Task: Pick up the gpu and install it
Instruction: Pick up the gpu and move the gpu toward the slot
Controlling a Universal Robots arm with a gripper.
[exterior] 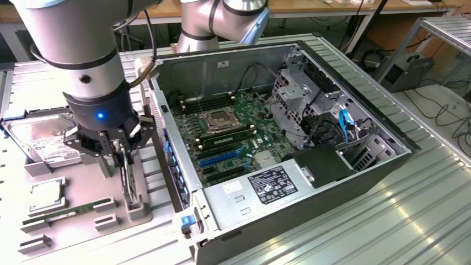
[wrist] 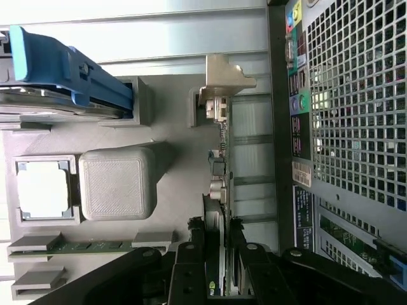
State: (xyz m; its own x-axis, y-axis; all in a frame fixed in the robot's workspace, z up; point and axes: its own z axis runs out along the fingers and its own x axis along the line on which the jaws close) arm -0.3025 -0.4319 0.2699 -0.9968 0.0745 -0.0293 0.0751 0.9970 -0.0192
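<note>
The gpu [exterior: 131, 186] stands on its edge in a slot of the grey holder tray [exterior: 81, 176], to the exterior view's left of the open computer case [exterior: 383, 160]. My gripper [exterior: 121, 160] reaches down over it, fingers closed against both faces of the card. In the wrist view the gpu [wrist: 220, 159] runs away from my gripper [wrist: 217, 257], its silver end bracket [wrist: 222, 79] at the far end, and the black fingers [wrist: 189, 267] press on either side of the board. The motherboard's blue card slots [exterior: 220, 159] lie inside the case.
On the tray sit a silver hard drive [exterior: 44, 141], a processor chip [exterior: 46, 196] and a green memory stick [exterior: 63, 214]. The case's perforated rear panel [wrist: 356, 114] stands close beside the card. A second arm's base [exterior: 213, 22] rises behind the case.
</note>
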